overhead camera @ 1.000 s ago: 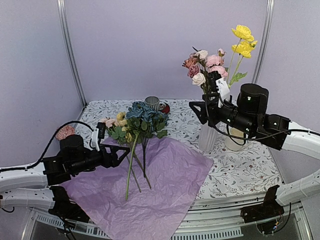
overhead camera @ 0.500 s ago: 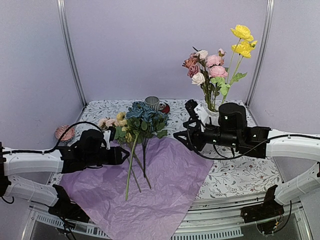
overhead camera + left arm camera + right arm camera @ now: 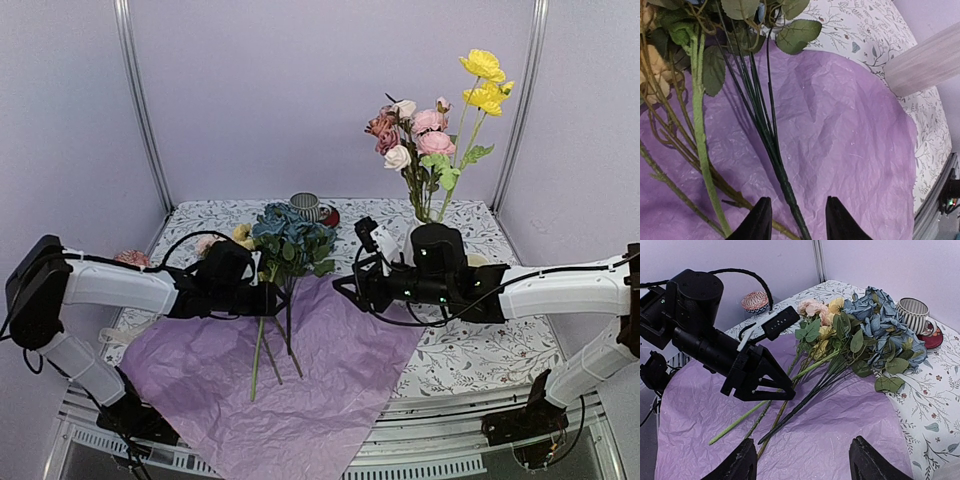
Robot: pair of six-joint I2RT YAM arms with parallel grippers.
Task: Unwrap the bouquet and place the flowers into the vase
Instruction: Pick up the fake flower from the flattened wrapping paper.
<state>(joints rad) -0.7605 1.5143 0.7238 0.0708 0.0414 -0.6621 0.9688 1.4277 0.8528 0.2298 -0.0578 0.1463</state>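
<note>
Floral-print cloth (image 3: 480,340) covers the table, with the crinkled purple paper (image 3: 330,370) spread flat over its near half and lilac walls behind.

From my seat, the left arm lies low and stretched out, forearm almost level, and the left gripper (image 3: 797,220) points across the paper at the loose flowers (image 3: 290,235). Its fingers (image 3: 760,222) stand apart on either side of a bundle of dark stems (image 3: 775,150), with paper showing in the gap on each side, so nothing is pinched. A thick pale green stem (image 3: 700,150) runs just to that gripper's left, and the blue and cream heads fan out ahead of it.

The right arm reaches in low from the other side, and the right gripper (image 3: 802,465) faces the left one with its jaws spread wide and nothing in them. The stem ends lie just ahead of it on the paper.

Behind the right wrist stands the white ribbed vase (image 3: 925,65), already holding pink and yellow blooms (image 3: 425,140). A striped cup (image 3: 912,312) sits beyond the flower heads.
</note>
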